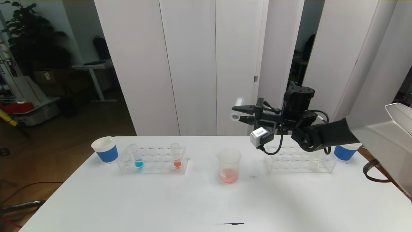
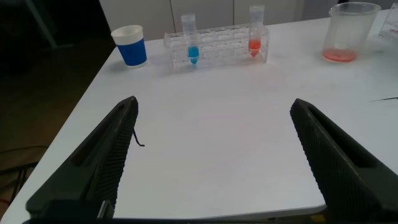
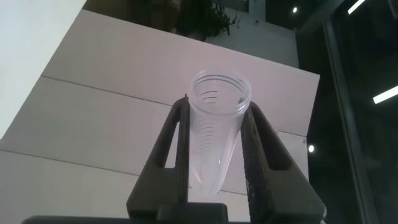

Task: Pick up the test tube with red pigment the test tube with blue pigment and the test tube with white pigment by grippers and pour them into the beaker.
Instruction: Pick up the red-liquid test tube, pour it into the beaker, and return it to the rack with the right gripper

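Observation:
My right gripper [image 1: 238, 113] is raised above and just right of the beaker [image 1: 229, 166], shut on a clear, empty-looking test tube [image 1: 239, 101] that lies tilted, mouth away from the wrist [image 3: 219, 106]. The beaker holds pink-red liquid at its bottom. In the left rack [image 1: 154, 160] stand the test tube with blue pigment [image 1: 138, 159] and the test tube with red pigment [image 1: 176, 158]. The test tube with white pigment [image 1: 314, 163] shows faintly in the right rack [image 1: 299, 161]. My left gripper [image 2: 214, 104] hangs open over bare table, out of the head view.
Two blue-banded white cups stand at the table's far corners, one left [image 1: 105, 149] and one right [image 1: 346, 151] behind my right arm. A black mark [image 1: 233, 223] lies near the table's front edge. White panels stand behind the table.

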{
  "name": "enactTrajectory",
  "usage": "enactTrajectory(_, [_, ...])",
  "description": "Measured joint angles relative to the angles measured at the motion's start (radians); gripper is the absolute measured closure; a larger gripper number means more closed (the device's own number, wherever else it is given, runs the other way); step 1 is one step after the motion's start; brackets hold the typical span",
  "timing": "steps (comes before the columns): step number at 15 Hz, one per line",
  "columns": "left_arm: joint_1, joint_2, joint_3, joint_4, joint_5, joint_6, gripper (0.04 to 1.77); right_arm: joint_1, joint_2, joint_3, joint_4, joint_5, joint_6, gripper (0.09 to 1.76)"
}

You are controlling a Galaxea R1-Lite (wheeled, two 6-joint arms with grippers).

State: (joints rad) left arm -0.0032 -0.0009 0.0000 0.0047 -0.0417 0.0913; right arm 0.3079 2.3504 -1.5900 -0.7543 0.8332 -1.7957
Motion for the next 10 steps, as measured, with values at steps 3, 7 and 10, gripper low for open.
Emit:
enactTrajectory(3, [0.000,0.000,0.000,0.000,0.000,0.000,0.06,0.001,-0.017,0.004,0.006,-0.057,0.046,1.27])
enactTrajectory(7, [0.001,0.000,0.000,0.000,0.000,0.000,0.06,0.004,-0.061,-0.002,-0.006,-0.244,0.204,1.27])
enactTrajectory(10, [0.001,0.000,0.000,0.000,0.000,0.000,0.06,0.009,-0.115,-0.001,-0.006,-0.423,0.331,1.27])
